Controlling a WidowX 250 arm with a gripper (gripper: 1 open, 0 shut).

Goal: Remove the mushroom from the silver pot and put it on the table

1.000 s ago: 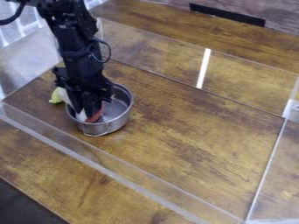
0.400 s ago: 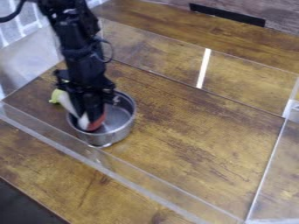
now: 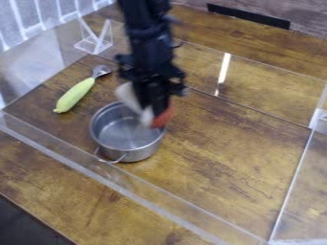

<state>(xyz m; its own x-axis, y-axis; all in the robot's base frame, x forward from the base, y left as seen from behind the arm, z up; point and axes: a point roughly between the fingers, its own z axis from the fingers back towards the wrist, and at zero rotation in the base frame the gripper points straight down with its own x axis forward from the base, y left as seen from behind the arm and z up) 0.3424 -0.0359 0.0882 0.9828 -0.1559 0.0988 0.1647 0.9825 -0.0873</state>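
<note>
A dark brown wood-plank table (image 3: 243, 163) with strong grain, fenced by clear acrylic walls (image 3: 76, 148), fills the view, and a bright streak of reflected light lies on the planks just beyond the hand (image 3: 156, 117). There is one arm, whose hand points down with its fingers clamped on the one mushroom (image 3: 143, 103), white stem and reddish cap, lifted clear above the table. One silver pot (image 3: 125, 132) sits just below and left of the hand, and one metal utensil with a yellow-green handle lies further left.
</note>
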